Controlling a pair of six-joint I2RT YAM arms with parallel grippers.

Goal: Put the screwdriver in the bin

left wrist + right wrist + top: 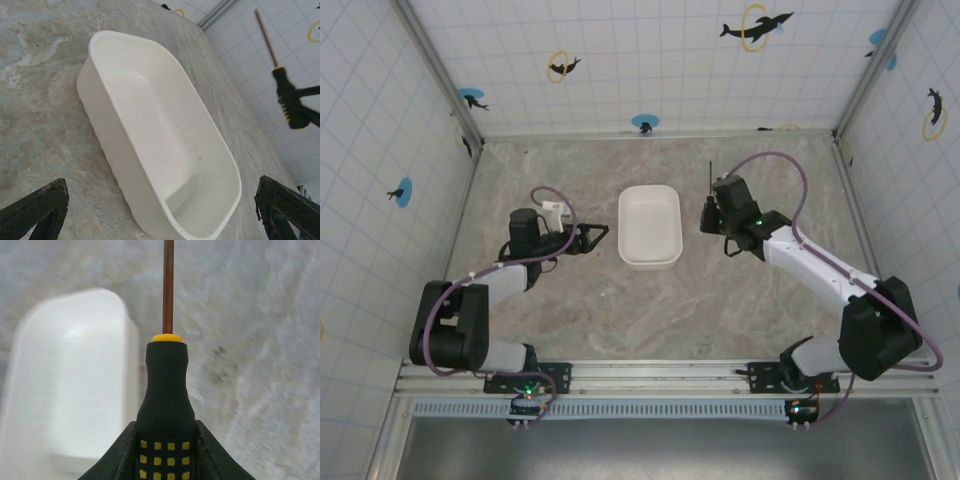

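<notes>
The right gripper (pixel 712 214) is clenching the small slim screwdriver (pixel 710 178) with the thin dark metal shaft and the black handle trimmed in yellow. In the right wrist view its two dark fingers (pixel 119 456) are pressing on the lower, yellow-dotted part of the handle (pixel 166 405) from either side. The yellow collar and the shaft are sticking straight out ahead of them.

Seen from above, the tool is hanging just beside the right rim of the white rounded-rectangle shallow plastic bin (pixel 649 226), not over it, with the shaft pointing toward the far wall. From the left wrist camera the screwdriver (pixel 286 97) is showing up against the tiled white wall (pixel 250 60), lifted off the surface and tilted. The bin (pixel 70 380) is lying to the left of the handle in the right wrist view, though that picture is blurred.

The bin is sitting flat on the marbled beige tabletop (pixel 620 320), near the middle, and it is holding nothing — its smooth inside (pixel 165 150) is bare.

The left gripper (pixel 598 238) is hovering low just to the left of the bin, released. Its two dark fingers (pixel 37 210) are standing wide apart, one at each lower corner of the left wrist view, with the bin between them but not touching either.
</notes>
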